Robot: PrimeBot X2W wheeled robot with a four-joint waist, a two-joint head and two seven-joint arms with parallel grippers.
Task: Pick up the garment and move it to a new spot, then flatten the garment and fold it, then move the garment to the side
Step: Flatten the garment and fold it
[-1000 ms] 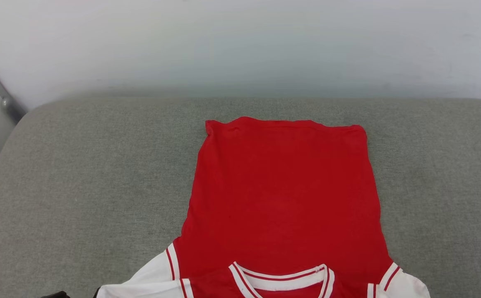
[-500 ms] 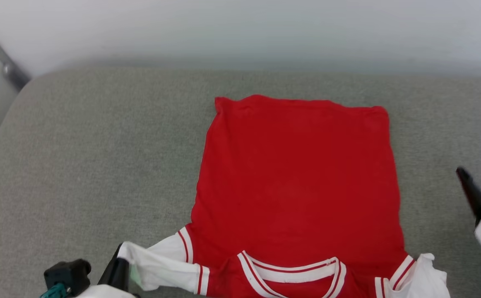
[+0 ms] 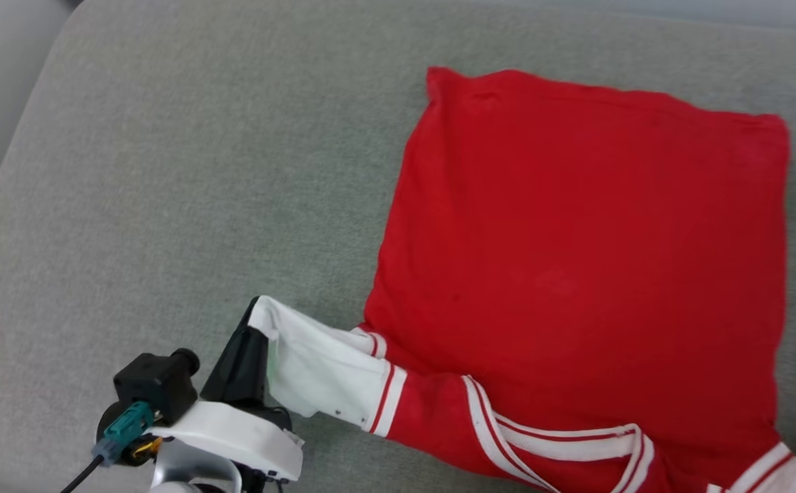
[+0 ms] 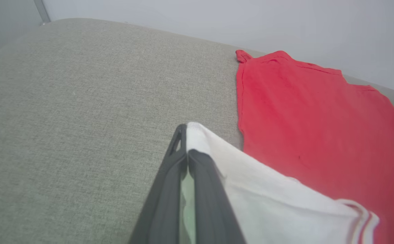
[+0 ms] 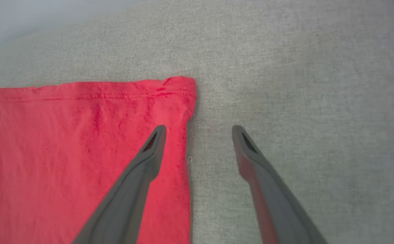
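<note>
Nearest the robot, the left gripper has its jaws closed on the end of the white sleeve, which is drawn out sideways and raised a little off the cushion. Just beyond it, the striped collar sits at the near edge. The rest of the garment lies flat with its plain red side up, on the right half of the cushion. At the far end, the right gripper has its jaws spread wide across the side edge, just short of the hem corner. One finger is over red cloth and the other over bare cushion.

The main risk is uneven pulling. If the left arm hauls on the sleeve alone, the shoulder will probably drag and bunch, spoiling the flat lay. The hold is on a thin sleeve edge and may slip under load. The right jaws could close too high and miss, catch only the top layer, or pinch the cushion fabric along with the shirt.
</note>
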